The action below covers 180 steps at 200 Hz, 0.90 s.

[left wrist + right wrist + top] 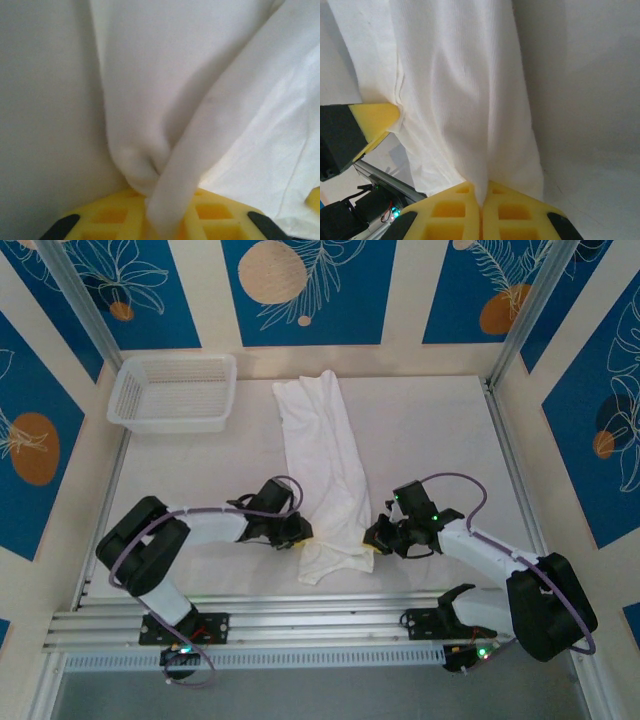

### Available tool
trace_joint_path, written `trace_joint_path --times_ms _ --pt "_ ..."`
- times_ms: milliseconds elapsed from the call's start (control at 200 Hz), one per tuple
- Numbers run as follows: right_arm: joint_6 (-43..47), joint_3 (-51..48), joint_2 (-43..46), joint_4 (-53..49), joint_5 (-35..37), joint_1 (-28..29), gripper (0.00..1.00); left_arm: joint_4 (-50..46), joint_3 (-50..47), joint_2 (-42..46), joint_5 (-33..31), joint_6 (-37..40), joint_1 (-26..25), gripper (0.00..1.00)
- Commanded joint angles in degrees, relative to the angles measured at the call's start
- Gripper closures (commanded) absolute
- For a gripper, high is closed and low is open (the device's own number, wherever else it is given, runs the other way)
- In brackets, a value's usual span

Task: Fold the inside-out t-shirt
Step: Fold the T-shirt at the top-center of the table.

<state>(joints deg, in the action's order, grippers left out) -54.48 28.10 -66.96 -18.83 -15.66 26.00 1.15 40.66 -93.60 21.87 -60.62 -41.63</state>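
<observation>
Yellow waffle-padded left pincer (167,225) and right pincer (481,215), both tight on soft, creased white t-shirt (325,440)

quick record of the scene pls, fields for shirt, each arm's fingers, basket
t-shirt: white, lying as a long strip from far to near on the table
left fingers: closed on its near end, left side
right fingers: closed on its near end, right side
basket: white, far left, apart from the shirt
</observation>
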Motion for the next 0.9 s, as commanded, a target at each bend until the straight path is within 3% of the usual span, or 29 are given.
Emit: trace_joint_path --times_ms 0,120,320,555,770,895 --pt "-1.0 -0.8 0.2 -0.7 -0.1 0.5 0.97 6.0 1.9 -1.7 -0.3 -0.8 -0.7 0.87" --pt "-1.2 -1.1 0.3 -1.0 0.4 0.5 0.97 6.4 1.4 -1.5 -0.1 -1.3 -0.8 1.00" --pt "-1.2 -2.2 2.0 -4.5 0.4 0.8 0.99 -3.5 -1.1 5.7 -0.8 1.7 -0.9 1.00" --pt "-6.2 -5.7 12.8 -11.6 0.9 6.8 1.00 -16.8 -3.8 14.1 1.6 4.1 -1.9 1.00" --pt "-9.6 -3.3 20.6 -17.4 1.3 10.0 1.00 -18.5 -4.4 20.5 1.4 0.9 -1.9 1.00" --pt "-6.5 4.0 16.2 -14.6 2.5 6.9 1.00 -20.9 2.4 20.4 -1.7 2.4 -1.1 1.00"
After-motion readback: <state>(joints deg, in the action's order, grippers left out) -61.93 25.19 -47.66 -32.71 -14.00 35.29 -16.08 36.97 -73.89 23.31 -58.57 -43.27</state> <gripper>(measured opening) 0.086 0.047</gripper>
